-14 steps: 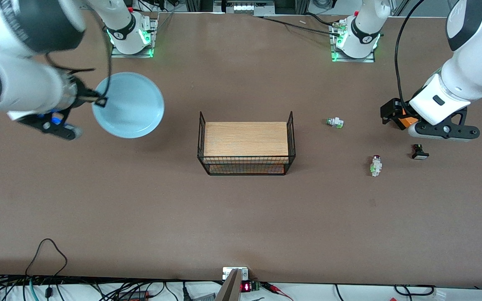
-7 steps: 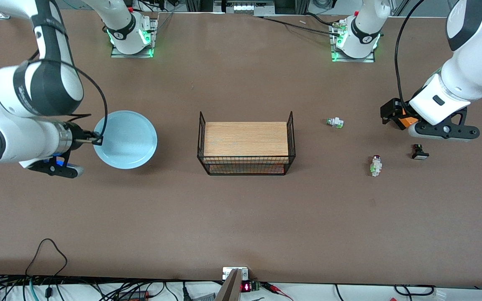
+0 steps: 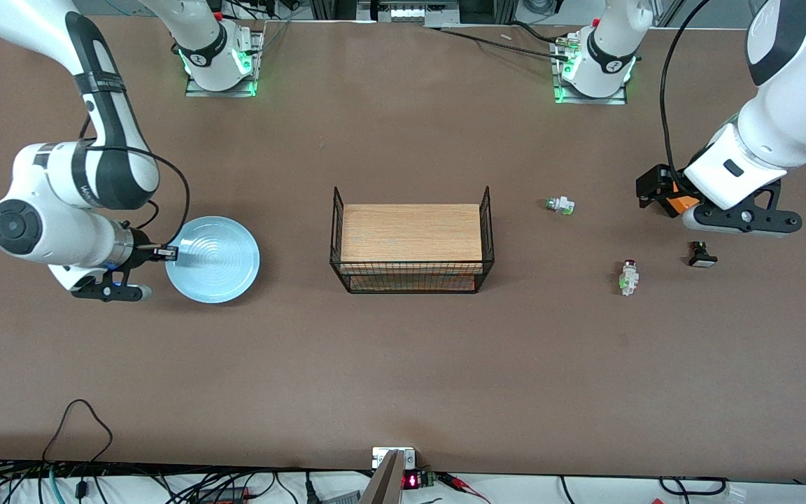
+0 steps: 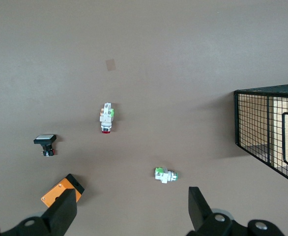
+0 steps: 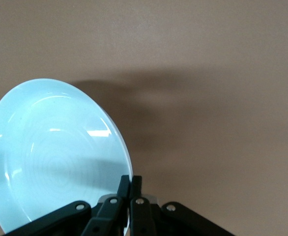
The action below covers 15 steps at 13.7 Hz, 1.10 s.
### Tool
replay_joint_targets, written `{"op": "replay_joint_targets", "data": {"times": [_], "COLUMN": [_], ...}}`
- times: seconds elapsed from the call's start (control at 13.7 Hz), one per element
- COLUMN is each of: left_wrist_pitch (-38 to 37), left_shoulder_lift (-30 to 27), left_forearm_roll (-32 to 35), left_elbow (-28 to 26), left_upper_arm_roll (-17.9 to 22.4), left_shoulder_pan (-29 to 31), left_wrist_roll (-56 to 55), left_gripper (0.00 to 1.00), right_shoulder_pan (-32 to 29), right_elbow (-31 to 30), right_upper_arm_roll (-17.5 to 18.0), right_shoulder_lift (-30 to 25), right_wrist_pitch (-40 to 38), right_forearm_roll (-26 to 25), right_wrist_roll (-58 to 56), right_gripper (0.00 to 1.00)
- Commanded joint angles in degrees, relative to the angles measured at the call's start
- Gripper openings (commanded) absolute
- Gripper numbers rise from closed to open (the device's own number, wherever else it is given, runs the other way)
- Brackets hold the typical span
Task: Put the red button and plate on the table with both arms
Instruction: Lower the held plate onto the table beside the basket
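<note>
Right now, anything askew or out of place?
Nothing damaged or spilled. The red button lies on its side on the table; the right gripper pinches the plate rim; the left gripper hangs open.

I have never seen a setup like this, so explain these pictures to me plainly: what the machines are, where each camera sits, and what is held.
Two white jointed robot arms work at a large brown table. One picture looks down from across the table; the other two come from cameras on each wrist. The right gripper is shut on the rim of a round light blue plate, low over the table. The left gripper waits open above small parts: the red-capped button, a green-ended one and a black-and-white one. A wood-topped black wire rack stands mid-table.
</note>
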Motion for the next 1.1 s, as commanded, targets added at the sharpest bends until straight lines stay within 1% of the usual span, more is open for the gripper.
{"op": "replay_joint_targets", "data": {"times": [0.0, 0.15, 0.37, 0.58, 1.02], "left_wrist_pitch": [-0.3, -0.3, -0.3, -0.3, -0.3], "left_shoulder_lift": [-1.1, -1.1, -1.1, -1.1, -1.1], "left_forearm_roll": [1.1, 1.1, 1.1, 1.1, 1.1], "left_elbow": [-0.9, -0.9, -0.9, -0.9, -0.9], "left_upper_arm_roll": [0.0, 0.0, 0.0, 0.0, 0.0], "left_shoulder_pan": [-0.1, -0.1, -0.1, -0.1, -0.1], "left_wrist_roll": [0.2, 0.2, 0.2, 0.2, 0.2], "left_gripper": [1.0, 1.0, 1.0, 1.0, 1.0], "right_shoulder_pan": [-2.4, -4.8, -8.4, -9.1, -9.1], "right_elbow": [-10.2, -12.6, -12.7, -12.7, -13.3], "right_upper_arm_roll": [1.0, 1.0, 1.0, 1.1, 1.3], "right_shoulder_lift": [-5.4, -5.3, -3.1, -0.8, 5.1], "right_wrist_pitch": [9.1, 14.0, 18.4, 20.8, 30.6], "right_forearm_roll": [-0.4, -0.5, -0.2, 0.0, 0.0], "right_wrist_roll": [-5.0, -10.9, -20.7, -21.9, -21.9], "right_gripper": [0.0, 0.0, 0.0, 0.0, 0.01]}}
